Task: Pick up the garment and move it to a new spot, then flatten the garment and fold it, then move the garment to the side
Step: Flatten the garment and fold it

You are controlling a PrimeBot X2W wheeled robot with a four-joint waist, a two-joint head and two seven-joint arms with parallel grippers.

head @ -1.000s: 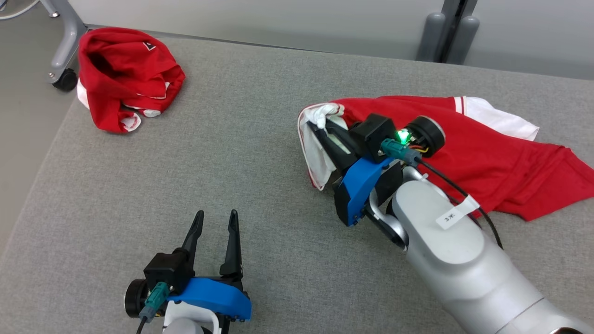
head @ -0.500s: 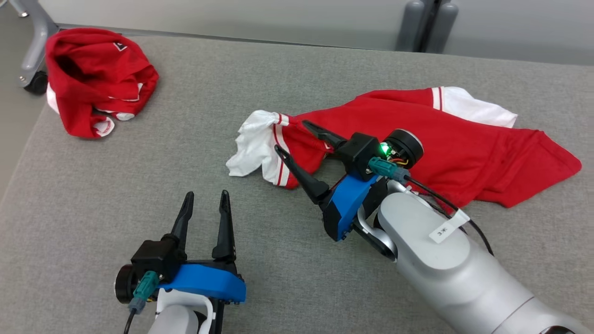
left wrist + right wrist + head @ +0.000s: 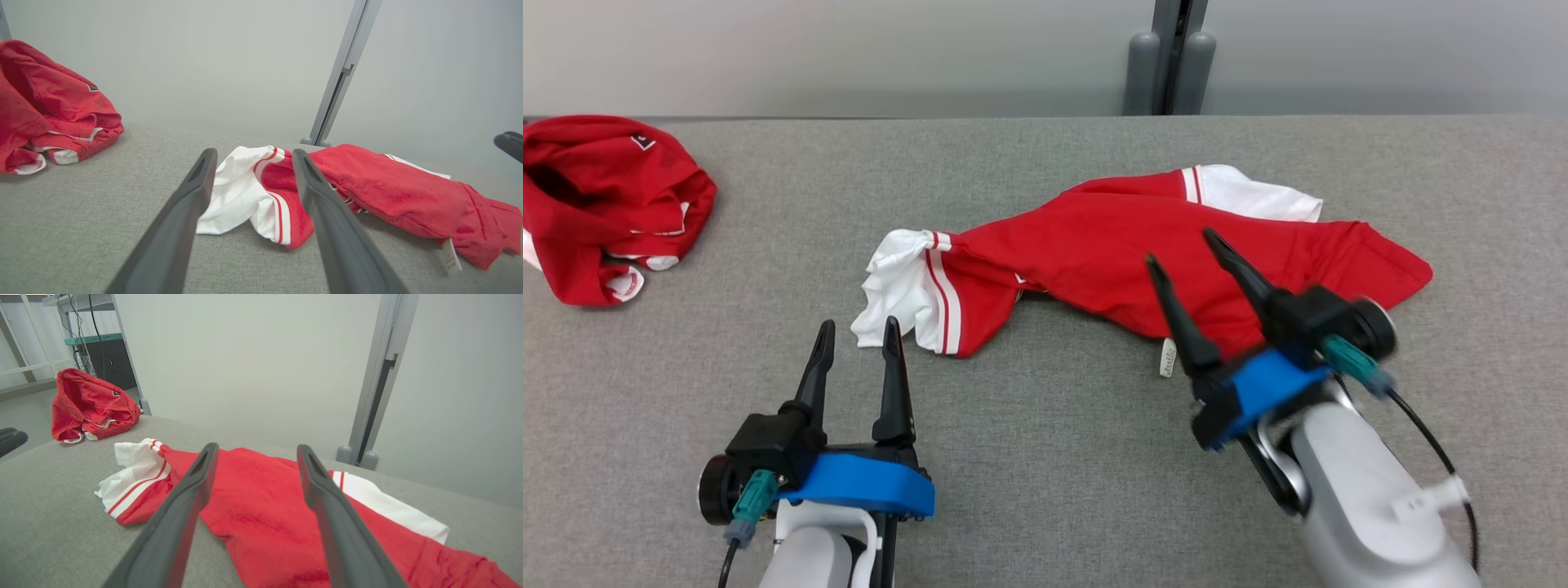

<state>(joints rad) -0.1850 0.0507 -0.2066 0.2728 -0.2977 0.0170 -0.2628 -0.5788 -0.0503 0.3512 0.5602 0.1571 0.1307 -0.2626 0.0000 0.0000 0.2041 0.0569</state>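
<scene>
the garment (image 3: 1143,253) lies strung out across the middle of the head view on the grey table (image 3: 1045,474). one white sleeve (image 3: 894,286) is bunched at its left end and another shows at the upper right. since it sits squarely in front of the robot, the move to a new spot looks done. flattening does not: the red body is twisted and narrow, with creases along it and a tag (image 3: 1168,359) poking out at the lower edge. no fold is visible, so flattening, folding and the shift to the side all appear left to do.

the right gripper (image 3: 1179,245), at centre right of the head view, has its jaws spread wide and holds nothing. its tips are over the middle of the red body, though contact cannot be told. the left gripper (image 3: 858,322), at lower left, is likewise wide apart and empty, with the white sleeve just beyond its tips. a second red garment (image 3: 605,204) is heaped at the far left, well apart.
</scene>
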